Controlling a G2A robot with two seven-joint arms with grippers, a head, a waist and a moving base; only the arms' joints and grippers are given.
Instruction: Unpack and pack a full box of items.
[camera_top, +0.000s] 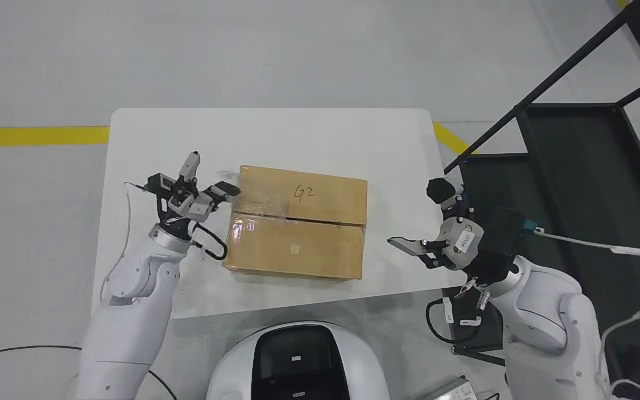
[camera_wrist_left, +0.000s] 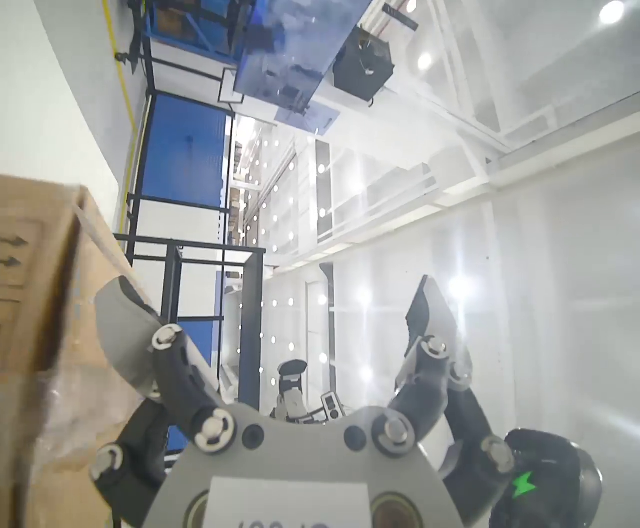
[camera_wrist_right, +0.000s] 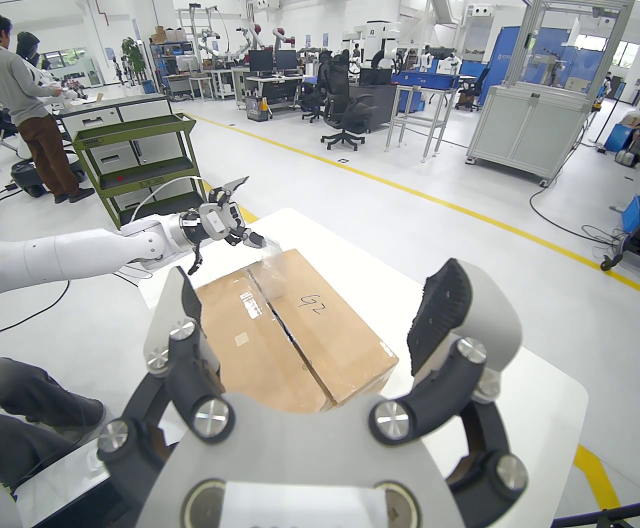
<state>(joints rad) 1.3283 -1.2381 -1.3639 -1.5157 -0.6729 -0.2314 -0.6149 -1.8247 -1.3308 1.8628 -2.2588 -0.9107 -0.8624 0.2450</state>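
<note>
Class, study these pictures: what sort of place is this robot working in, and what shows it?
Probably a robotics lab or workshop hall: desks with monitors and office chairs, other robot arms at the back, and a painted yellow line.

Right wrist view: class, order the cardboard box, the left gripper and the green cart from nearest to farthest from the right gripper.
From the right gripper:
1. The cardboard box, on the table just ahead of it.
2. The left gripper, at the box's far corner.
3. The green cart, standing beyond the table's far side.
</note>
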